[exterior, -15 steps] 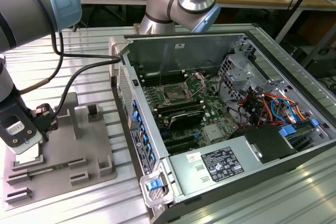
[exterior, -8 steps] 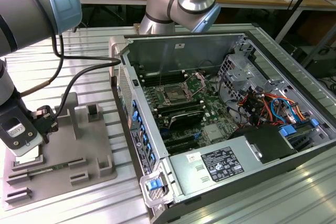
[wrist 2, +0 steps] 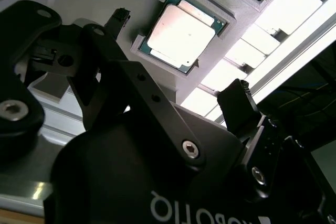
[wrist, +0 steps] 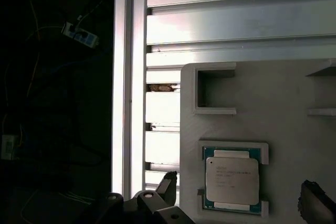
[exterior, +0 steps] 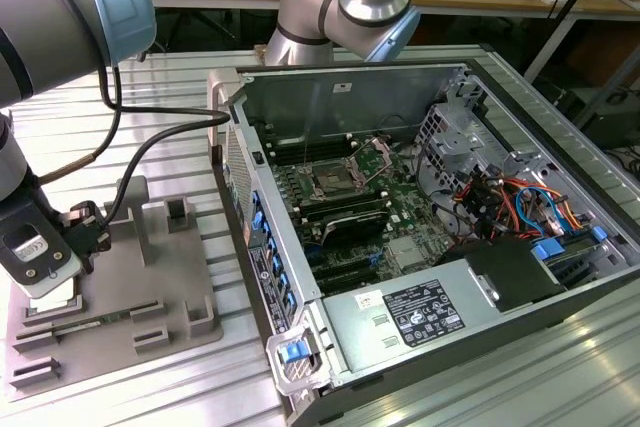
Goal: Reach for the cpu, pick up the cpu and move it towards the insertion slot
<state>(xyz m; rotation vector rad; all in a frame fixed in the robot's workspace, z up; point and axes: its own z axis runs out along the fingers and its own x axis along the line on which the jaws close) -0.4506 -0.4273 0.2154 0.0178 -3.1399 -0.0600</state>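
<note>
My tool (wrist 2: 178, 55) wide open, holding nothing. Cpu (wrist: 232, 180) lies flat in square recess of grey holder (wrist: 273, 103), silvery top up. In both wrist views cpu sits between my two fingers (wrist 2: 119, 18), one off each side, neither touching it. In exterior view, holder rests on slatted tabletop (exterior: 150, 117) at exterior view's left. Insertion slot (exterior: 330, 184) is inside open computer case (exterior: 330, 82), well apart from cpu, toward exterior view's right.
</note>
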